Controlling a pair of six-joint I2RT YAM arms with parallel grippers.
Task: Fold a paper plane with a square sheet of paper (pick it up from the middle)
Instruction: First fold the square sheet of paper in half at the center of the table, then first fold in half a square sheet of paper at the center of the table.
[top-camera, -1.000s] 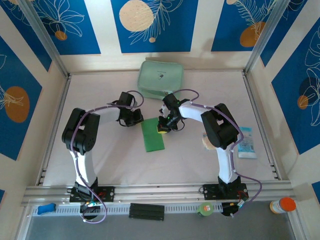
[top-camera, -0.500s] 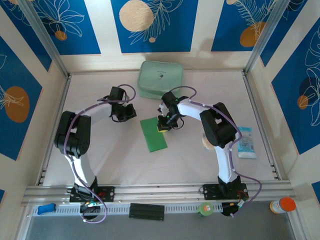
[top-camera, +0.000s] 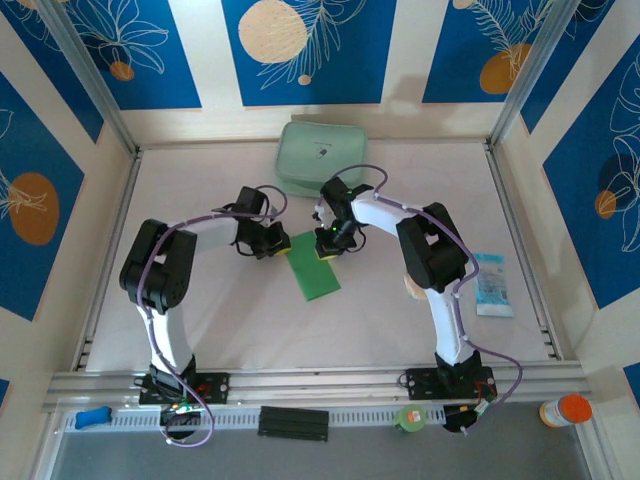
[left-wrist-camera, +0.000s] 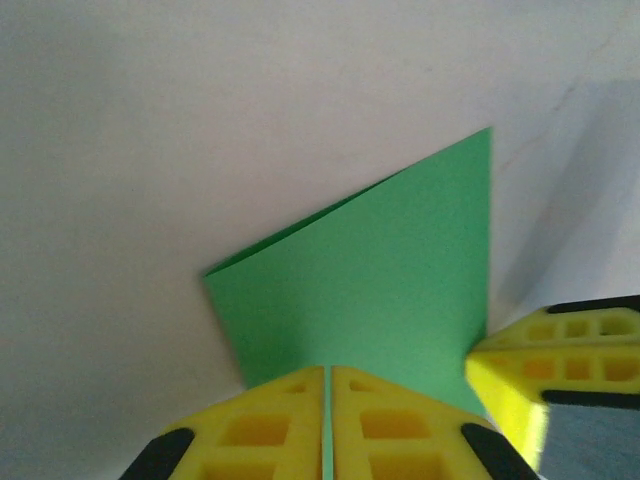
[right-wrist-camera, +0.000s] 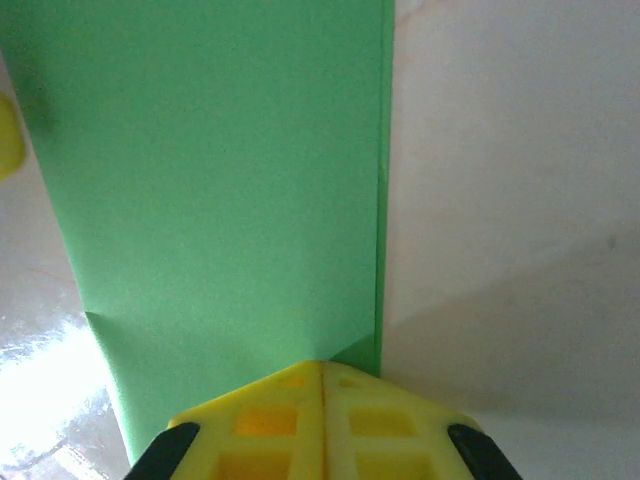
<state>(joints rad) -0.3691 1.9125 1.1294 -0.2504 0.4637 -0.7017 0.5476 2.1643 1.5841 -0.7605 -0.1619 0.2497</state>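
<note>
The square sheet of paper (top-camera: 314, 268) is bright green and lies flat mid-table, folded into a long rectangle. A paper plane is out of view. My left gripper (top-camera: 270, 241) is shut, and its yellow tips rest at the sheet's far-left corner. In the left wrist view the paper (left-wrist-camera: 380, 270) spreads out from under the left gripper (left-wrist-camera: 327, 372). My right gripper (top-camera: 328, 247) is shut on nothing, with its tips on the sheet's far end. In the right wrist view the paper (right-wrist-camera: 220, 180) runs away from the right gripper (right-wrist-camera: 322, 366), its doubled edge on the right.
A pale mint zip pouch (top-camera: 321, 158) lies at the back, just beyond both grippers. A small blue-white packet (top-camera: 492, 285) lies at the right, near the rail. The right gripper's yellow finger (left-wrist-camera: 540, 350) shows close beside the left one.
The left gripper swung away to the left, then came back to the sheet's far-left corner. The sheet has turned slightly and slid a little to the right, with the right gripper staying on it.
</note>
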